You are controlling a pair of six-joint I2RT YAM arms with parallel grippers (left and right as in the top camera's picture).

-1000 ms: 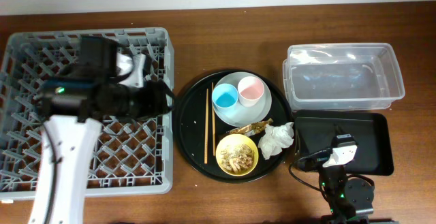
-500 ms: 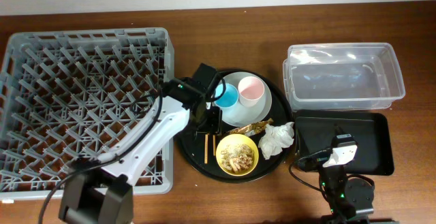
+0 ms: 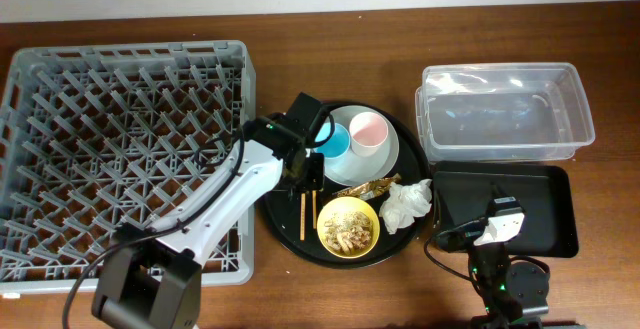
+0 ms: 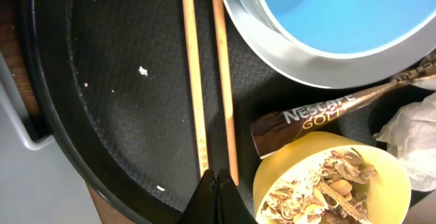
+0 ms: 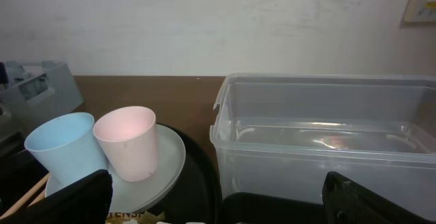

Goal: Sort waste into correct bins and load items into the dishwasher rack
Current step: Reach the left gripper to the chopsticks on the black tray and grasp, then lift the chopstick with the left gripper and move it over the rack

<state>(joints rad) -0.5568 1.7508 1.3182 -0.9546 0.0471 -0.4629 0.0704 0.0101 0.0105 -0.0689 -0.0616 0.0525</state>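
Note:
My left gripper [image 4: 214, 180] is shut low over the two wooden chopsticks [image 4: 193, 81], tips pressed together between them with nothing visibly caught. In the overhead view the left gripper [image 3: 310, 174] sits on the round tray's left half. A blue cup [image 3: 335, 141] and a pink cup [image 3: 368, 131] stand on the pale plate [image 3: 385, 164]. The yellow bowl [image 3: 348, 226] holds food scraps. A gold foil wrapper [image 3: 372, 185] and a white napkin [image 3: 407, 204] lie beside it. My right gripper [image 5: 225, 200] stands open over the black rectangular tray [image 3: 540, 229], in front of the clear tub [image 3: 500, 149].
The grey dishwasher rack [image 3: 130, 51] fills the table's left side with no dishes in it. The large round black tray [image 3: 275, 199] carries all the tableware and waste. My left arm reaches across the rack's right front corner.
My left arm has swung from over the rack down onto the round tray. Its gripper stood open half a second ago and has now shut at the chopsticks. The right arm has not moved.

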